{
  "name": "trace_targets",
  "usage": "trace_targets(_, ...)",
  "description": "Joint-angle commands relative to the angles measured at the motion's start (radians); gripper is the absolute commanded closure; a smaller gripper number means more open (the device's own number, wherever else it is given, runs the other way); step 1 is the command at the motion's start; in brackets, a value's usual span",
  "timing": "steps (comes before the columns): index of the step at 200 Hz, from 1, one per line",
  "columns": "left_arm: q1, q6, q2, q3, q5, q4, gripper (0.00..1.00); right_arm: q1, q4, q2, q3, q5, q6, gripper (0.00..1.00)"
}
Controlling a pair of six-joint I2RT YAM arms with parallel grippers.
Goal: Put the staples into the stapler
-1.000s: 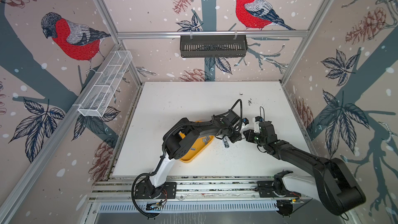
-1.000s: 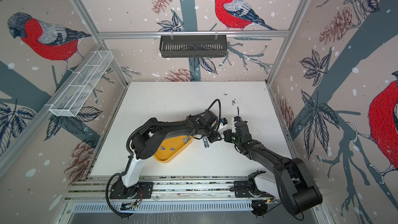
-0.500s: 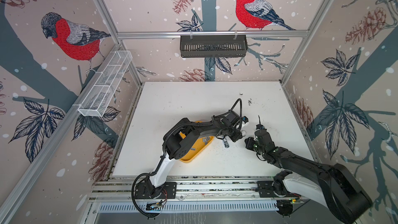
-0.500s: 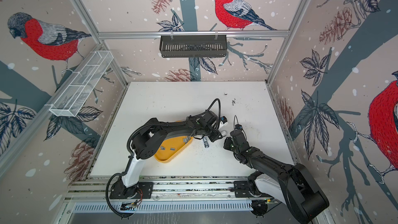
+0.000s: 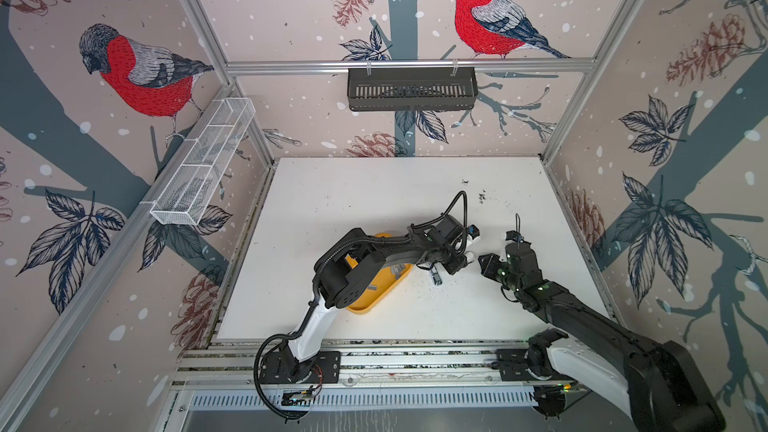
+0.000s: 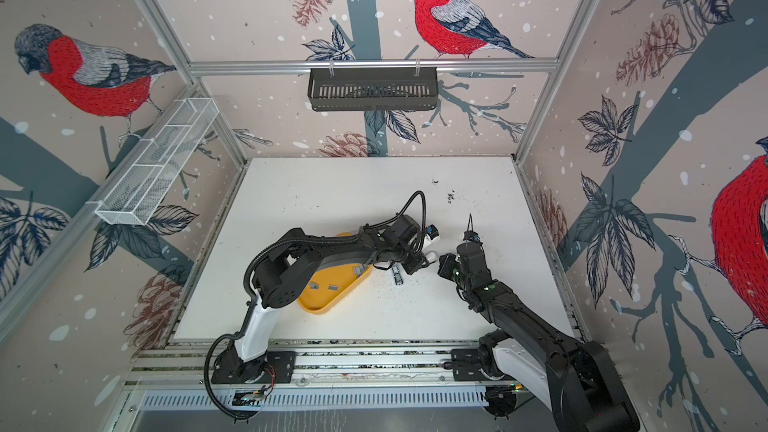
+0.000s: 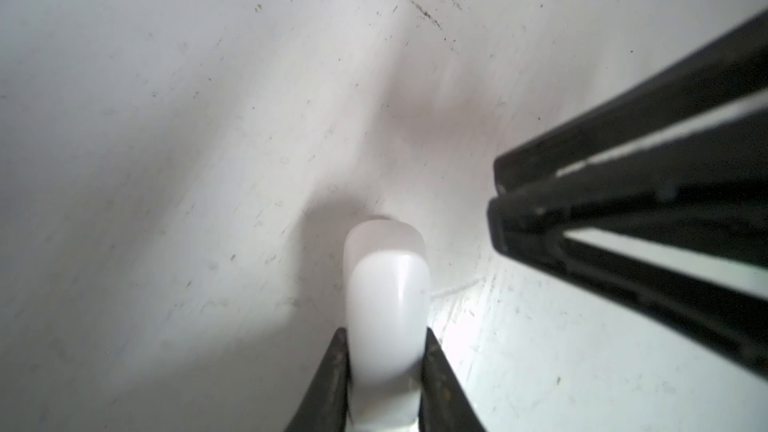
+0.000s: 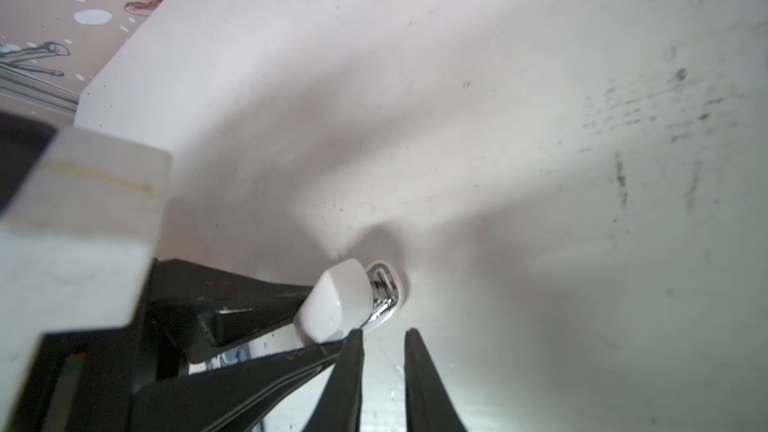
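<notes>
Overhead, scuffed white table (image 5: pixel 365 201), stapler (image 7: pixel 386 305); bullfinch walls (image 5: pixel 291 14)

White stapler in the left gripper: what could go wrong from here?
1. The white plastic stapler sticks out past the left gripper, pinched only at its sides; a push from the right gripper could twist or slip it.
2. The right gripper's jaws are empty; the grey staple strips lie in the yellow tray partly under the left arm, so fetching one risks an arm collision.
</notes>
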Motion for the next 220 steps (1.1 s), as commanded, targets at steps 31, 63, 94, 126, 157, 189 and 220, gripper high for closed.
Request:
trace_targets(31, -0.001, 0.018, 0.005, -0.004, -0.037, -0.109, 0.96, -0.037, 0.069, 0.097, 0.045, -0.197, -0.074, 0.74)
trace_targets(63, 0.0, 0.019, 0.005, -0.003, -0.035, -0.11, 0.96, -0.037, 0.097, 0.132, 0.049, -0.189, -0.078, 0.73)
trace_targets(94, 0.001, 0.026, 0.008, -0.002, -0.031, -0.109, 0.96, -0.044, 0.101, 0.169, 0.063, -0.179, -0.092, 0.73)
trace_targets(126, 0.0, 0.036, 0.01, -0.002, -0.032, -0.115, 0.97, -0.05, 0.102, 0.206, 0.072, -0.164, -0.1, 0.73)
trace_targets(157, 0.0, 0.043, 0.008, -0.001, -0.033, -0.121, 0.97, -0.052, 0.111, 0.235, 0.068, -0.17, -0.103, 0.75)
trace_targets(189, 0.001, 0.053, 0.01, 0.0, -0.031, -0.127, 0.98, -0.054, 0.108, 0.253, 0.064, -0.159, -0.103, 0.77)
trace_targets(220, -0.001, 0.056, 0.011, -0.001, -0.031, -0.133, 0.99, -0.054, 0.11, 0.292, 0.068, -0.171, -0.102, 0.79)
